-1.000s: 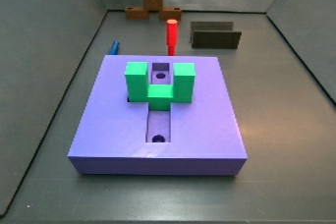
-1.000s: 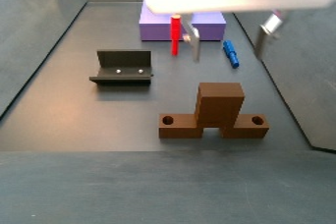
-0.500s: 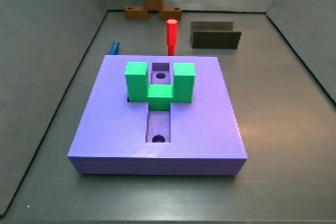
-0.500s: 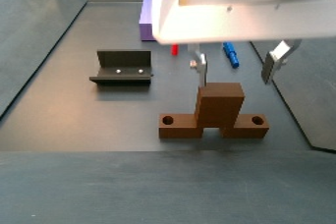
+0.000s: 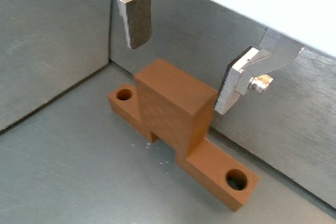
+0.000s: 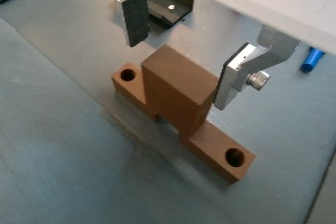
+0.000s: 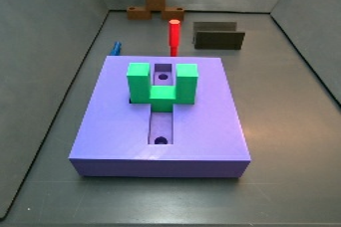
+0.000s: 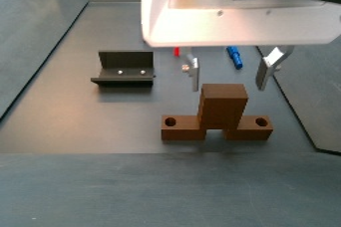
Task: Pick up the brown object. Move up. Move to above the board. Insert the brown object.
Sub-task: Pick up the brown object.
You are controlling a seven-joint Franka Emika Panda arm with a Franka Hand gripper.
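Note:
The brown object (image 8: 221,112) rests on the grey floor: an upright square post between two flat ends, each with a round hole. It also shows in both wrist views (image 5: 175,110) (image 6: 179,92) and far back in a side view (image 7: 155,0). My gripper (image 8: 232,74) hangs open just above it, both fingers higher than the post top and neither touching it. The same open stance shows in a wrist view, gripper (image 6: 184,49). The lavender board (image 7: 160,121) with its green bracket (image 7: 163,82) lies apart from the brown object; the gripper body hides it in the side view that shows the gripper.
The dark fixture (image 8: 126,69) stands beside the brown object and also appears in another side view (image 7: 218,38) and a wrist view (image 6: 167,7). A red cylinder (image 7: 174,34) stands upright behind the board. A small blue piece (image 8: 233,56) lies by the wall. Grey walls enclose the floor.
The gripper has shifted slightly above the brown object and come lower, but its open fingers are still above the post top. The pieces have not moved.

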